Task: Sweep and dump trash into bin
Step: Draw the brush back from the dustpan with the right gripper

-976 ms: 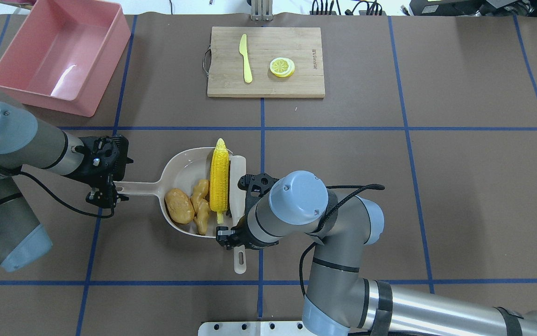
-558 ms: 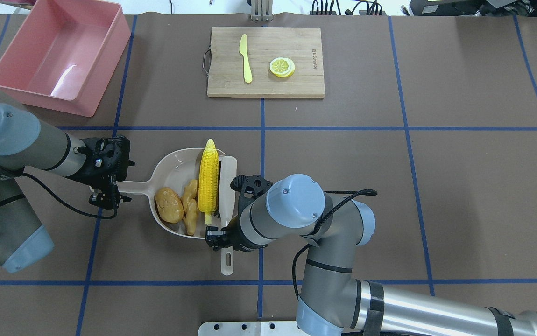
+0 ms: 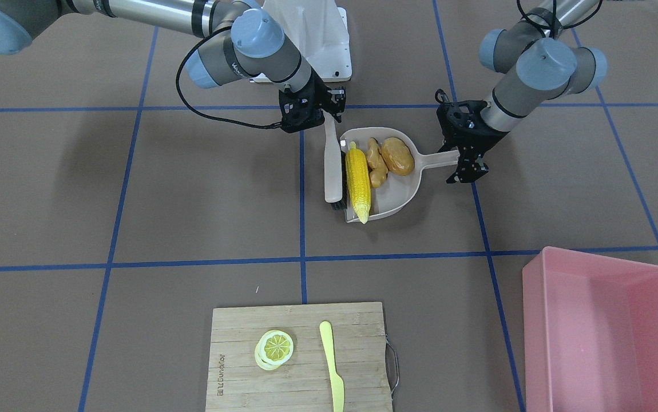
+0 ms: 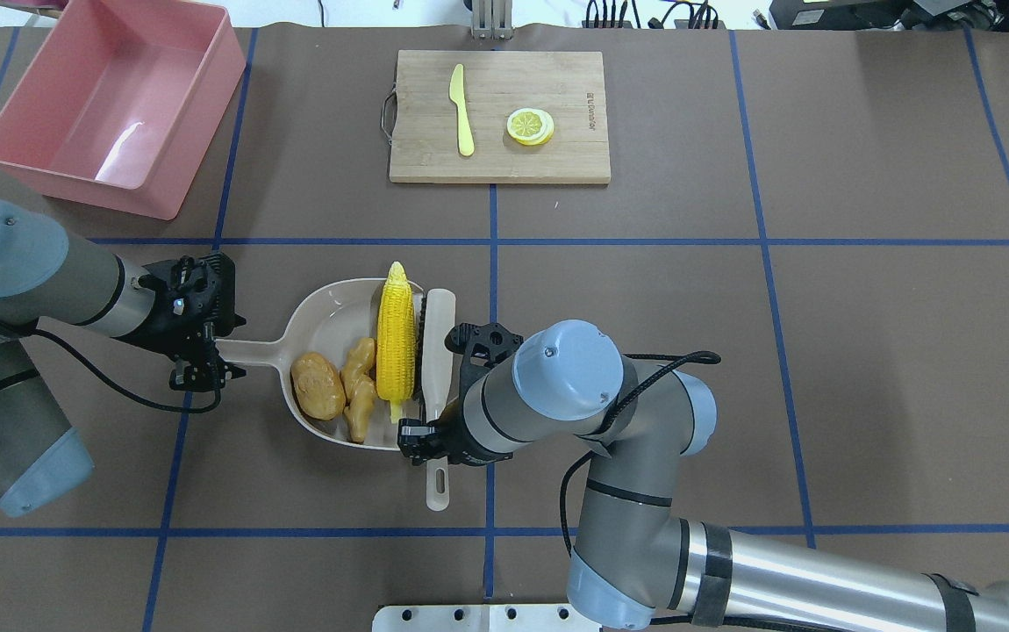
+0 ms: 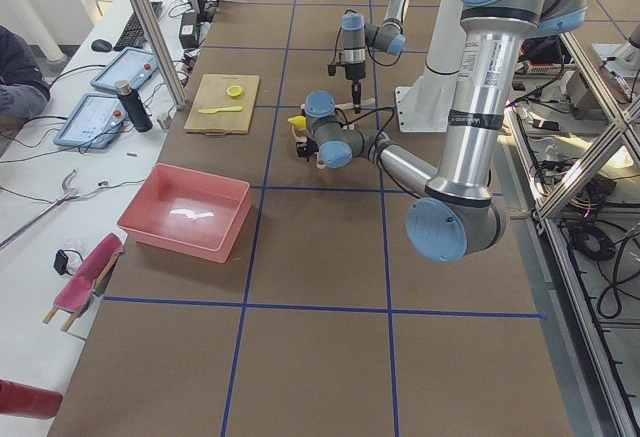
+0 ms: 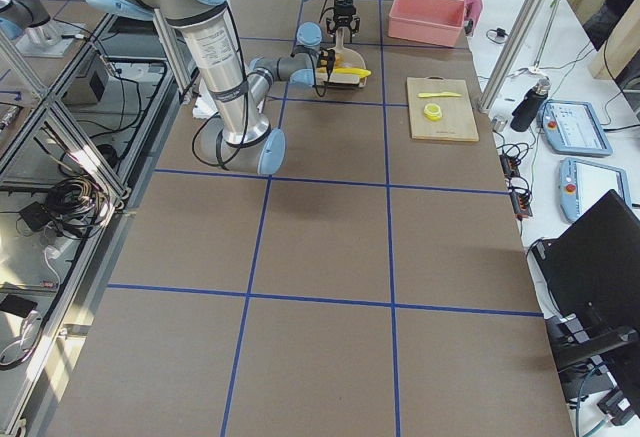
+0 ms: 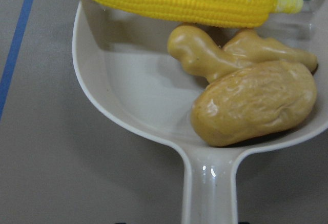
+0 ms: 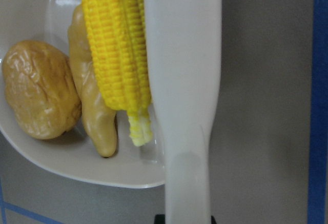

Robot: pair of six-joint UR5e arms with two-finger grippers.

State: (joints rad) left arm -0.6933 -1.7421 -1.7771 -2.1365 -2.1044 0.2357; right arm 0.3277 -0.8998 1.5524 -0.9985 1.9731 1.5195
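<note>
Bin [image 4: 206, 123]: far-left corner of the counter [image 4: 776, 369], well apart from the dustpan.
Dustpan [image 4: 329, 316]: handle between the left end effector's closing fingers.
Brush [image 4: 437, 342]: at the pan's mouth, handle clamped in the right end effector [image 3: 326, 114].
Trash: corn cob [image 4: 397, 333], potato [image 4: 318, 398] and ginger [image 4: 359, 386] inside the dustpan.

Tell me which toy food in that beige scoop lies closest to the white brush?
The yellow corn cob, lying alongside the white brush. The knobbly tan ginger root and golden-brown potato sit beyond it, nearer the dustpan handle.
</note>
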